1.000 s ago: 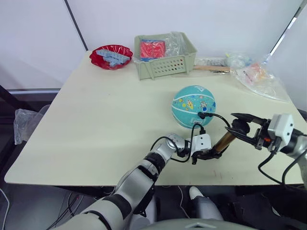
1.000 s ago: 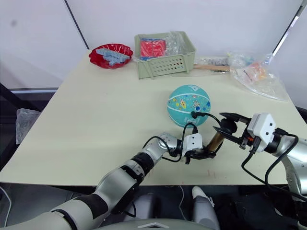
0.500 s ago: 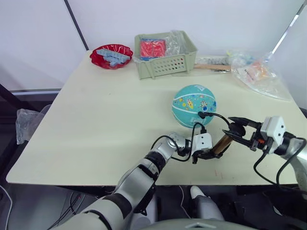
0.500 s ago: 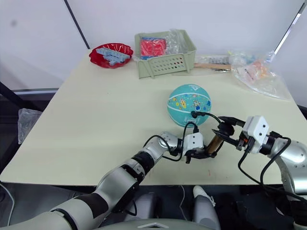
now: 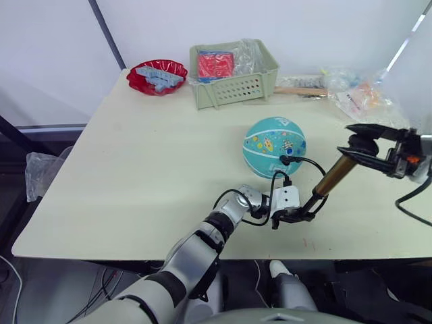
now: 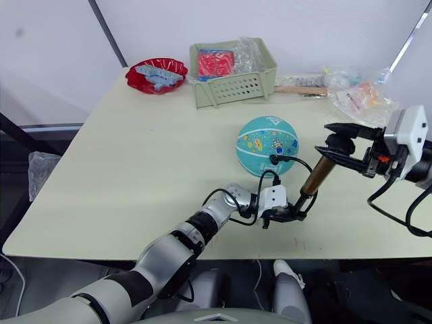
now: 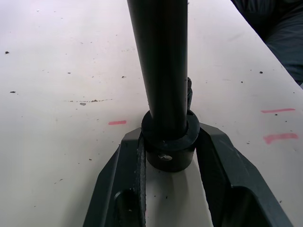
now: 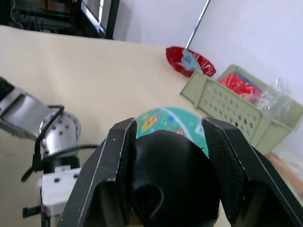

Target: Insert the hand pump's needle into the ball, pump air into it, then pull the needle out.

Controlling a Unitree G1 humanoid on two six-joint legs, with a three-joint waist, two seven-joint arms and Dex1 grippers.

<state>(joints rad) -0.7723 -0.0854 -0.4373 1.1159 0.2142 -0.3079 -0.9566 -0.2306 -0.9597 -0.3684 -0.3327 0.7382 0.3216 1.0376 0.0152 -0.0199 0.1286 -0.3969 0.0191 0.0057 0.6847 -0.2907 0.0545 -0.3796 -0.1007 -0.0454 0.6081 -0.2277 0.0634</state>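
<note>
- Looking from the head: one ball (image 5: 274, 148) is seen on the table (image 5: 135, 169); one hand pump (image 5: 329, 181) slants beside it, hose (image 5: 302, 162) plugged into it.
- Left wrist: left gripper (image 7: 168, 158) is clamped on the pump's base cap.
- Right wrist: right gripper (image 8: 170, 177) is closed around the black handle (image 8: 170, 189).

Teal ball (image 5: 274, 148) with colourful cartoon prints; bronze-gold pump (image 5: 334, 177), black hose; red bowl (image 5: 156, 76); pale green basket (image 5: 233, 88); cream surface (image 5: 135, 162).
</note>
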